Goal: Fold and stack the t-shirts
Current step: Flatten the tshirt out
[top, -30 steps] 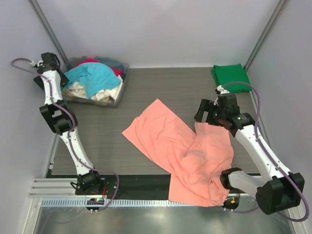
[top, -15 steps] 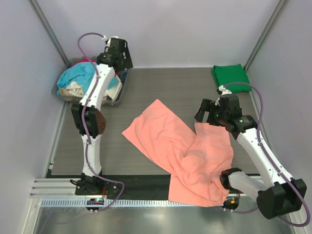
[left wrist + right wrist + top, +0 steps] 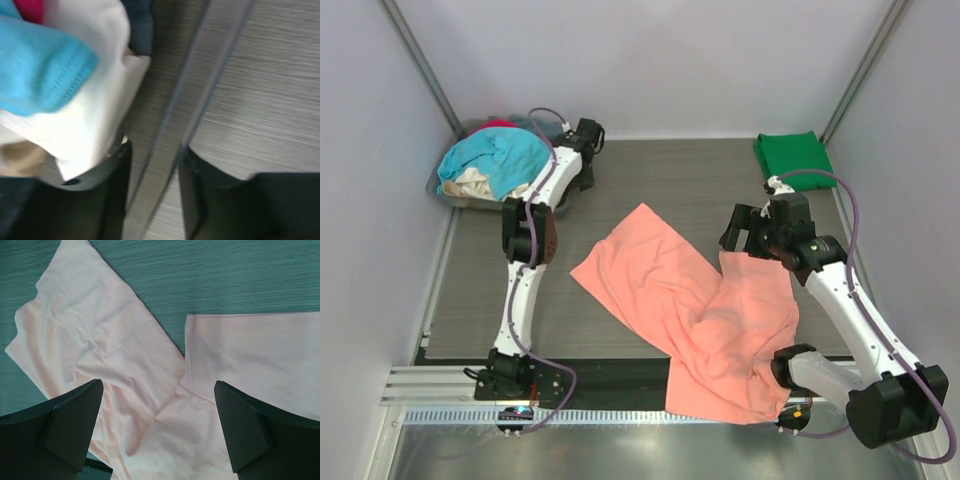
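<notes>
A salmon-pink t-shirt lies crumpled across the table's middle and over its near edge. My right gripper hovers open above its right part, with nothing between the fingers. A dark green t-shirt lies folded at the back right. Turquoise, cream and red shirts fill the grey tub. My left gripper straddles the tub's right wall, jaws narrow on either side. Blur hides whether the pads touch it.
The tub sits at the back left corner, skewed against the left wall. Metal frame posts rise at both back corners. A ribbed rail runs along the near edge.
My left arm swung from the far left over the tub to its right wall, and its jaws narrowed. The tub shifted left and turned. The right arm stayed still.
</notes>
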{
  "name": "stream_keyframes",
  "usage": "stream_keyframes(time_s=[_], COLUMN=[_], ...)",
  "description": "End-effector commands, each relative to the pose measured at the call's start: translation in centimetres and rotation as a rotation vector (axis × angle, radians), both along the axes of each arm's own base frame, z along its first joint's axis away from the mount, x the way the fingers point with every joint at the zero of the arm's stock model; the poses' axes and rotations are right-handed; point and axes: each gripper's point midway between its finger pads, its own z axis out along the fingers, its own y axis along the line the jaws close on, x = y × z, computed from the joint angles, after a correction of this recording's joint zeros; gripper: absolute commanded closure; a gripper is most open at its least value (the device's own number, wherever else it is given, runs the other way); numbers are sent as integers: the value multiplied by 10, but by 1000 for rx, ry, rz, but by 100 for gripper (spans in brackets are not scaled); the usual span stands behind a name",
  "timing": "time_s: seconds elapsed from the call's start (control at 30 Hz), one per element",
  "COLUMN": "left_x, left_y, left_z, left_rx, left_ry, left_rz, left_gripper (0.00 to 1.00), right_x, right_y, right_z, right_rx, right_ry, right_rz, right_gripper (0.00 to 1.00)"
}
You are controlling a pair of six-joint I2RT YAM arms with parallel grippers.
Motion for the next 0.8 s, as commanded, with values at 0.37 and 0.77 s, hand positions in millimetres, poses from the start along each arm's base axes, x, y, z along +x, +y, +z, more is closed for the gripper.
stream_keyframes(time_s=[0.37,0.77], left_x=[66,-5], left_y=[57,-39], left_z=[38,122], left_rx=[25,-174], left_ry=[-220,-262], left_rz=[86,-80], left_gripper=[42,7], right_x=[7,16], right_y=[-2,-56], right_z=[-8,-32], right_rx=[-34,-142], right_ry=[10,41], right_rz=[4,-318], right_gripper=[0,0])
